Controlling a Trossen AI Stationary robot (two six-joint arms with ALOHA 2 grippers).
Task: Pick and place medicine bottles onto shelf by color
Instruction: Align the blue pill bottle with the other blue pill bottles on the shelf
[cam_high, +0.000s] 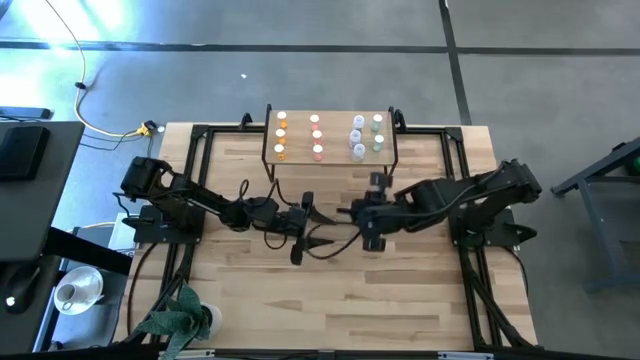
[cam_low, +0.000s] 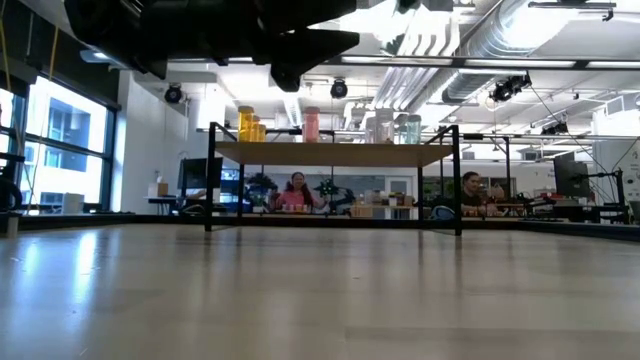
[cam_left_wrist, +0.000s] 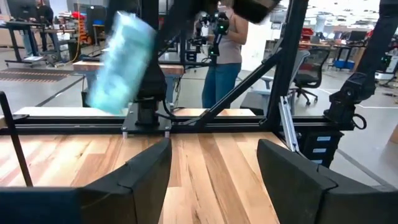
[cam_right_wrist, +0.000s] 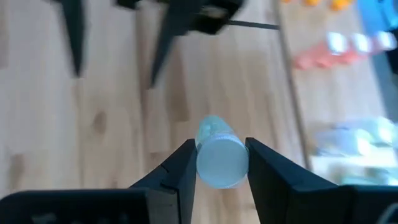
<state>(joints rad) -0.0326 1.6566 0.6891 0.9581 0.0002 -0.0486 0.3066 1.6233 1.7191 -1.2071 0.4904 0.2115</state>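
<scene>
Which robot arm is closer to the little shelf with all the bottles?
The right. Its end effector, holding a pale blue bottle, sits just in front of the shelf, below its blue and green side. The left end effector waits open, slightly farther back.

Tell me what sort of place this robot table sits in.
Probably a robotics lab or open workshop. The low view shows exposed ceiling ducts and people at benches behind the shelf; the left wrist view shows office chairs and other equipment rigs.
</scene>
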